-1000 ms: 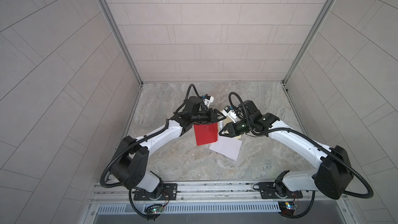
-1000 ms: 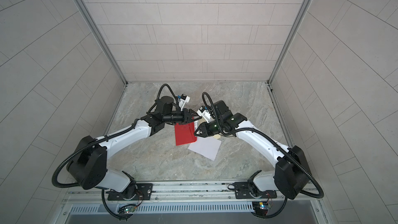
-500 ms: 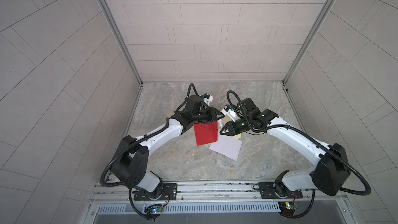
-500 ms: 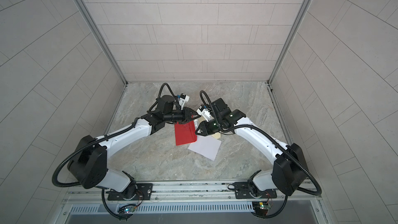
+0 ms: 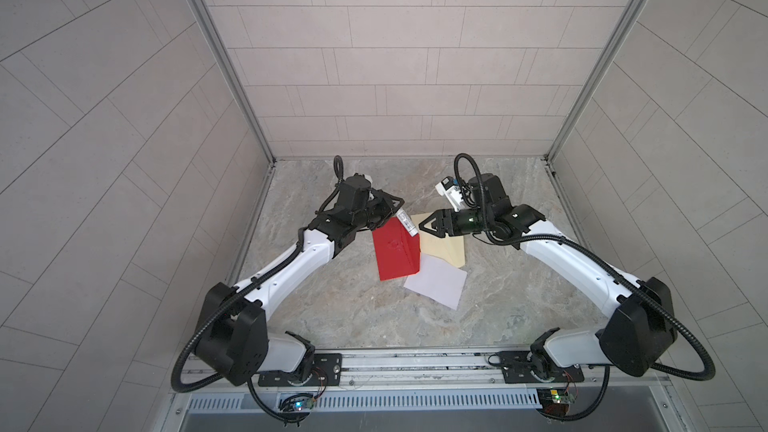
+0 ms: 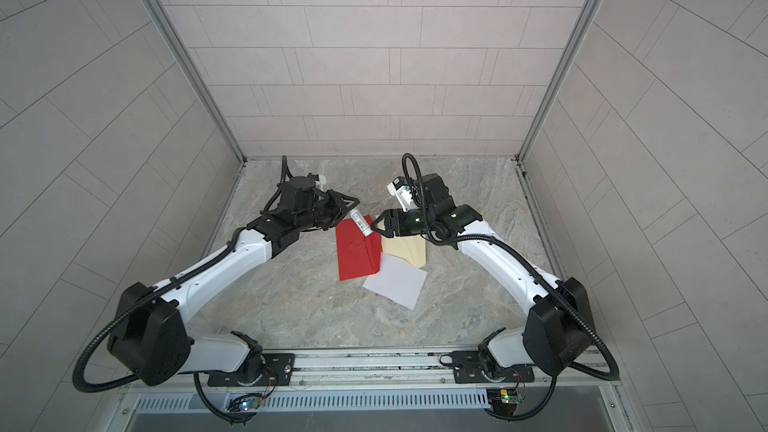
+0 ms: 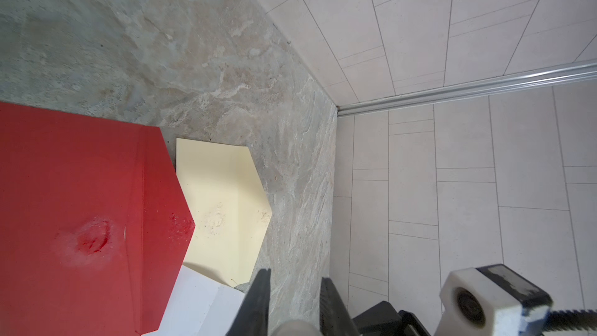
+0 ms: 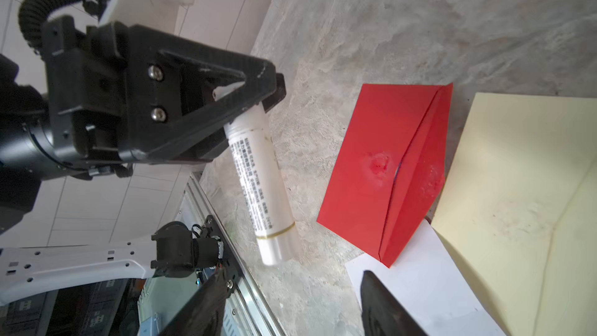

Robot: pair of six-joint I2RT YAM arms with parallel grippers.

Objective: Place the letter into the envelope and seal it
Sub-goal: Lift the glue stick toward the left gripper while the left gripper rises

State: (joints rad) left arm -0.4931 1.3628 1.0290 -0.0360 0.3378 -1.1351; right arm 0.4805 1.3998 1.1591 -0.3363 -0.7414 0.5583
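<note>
On the desk (image 5: 332, 309), the limp, light letter (image 5: 436, 284) is lying partly under the red envelope's (image 5: 392, 253) near corner, likely best pinched at a free edge. A glue stick (image 5: 406, 224) is being clamped by the left pincer (image 5: 395, 213), the right pincer (image 5: 428, 224) being held apart.

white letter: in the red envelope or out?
Out. The white letter lies spread flat on the table, one edge overlapped by the red envelope, whose flap is open.

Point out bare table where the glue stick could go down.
Bare: table between letter and front rail, and along the back wall. Crowded: the middle, where red envelope, cream envelope and letter overlap.
</note>
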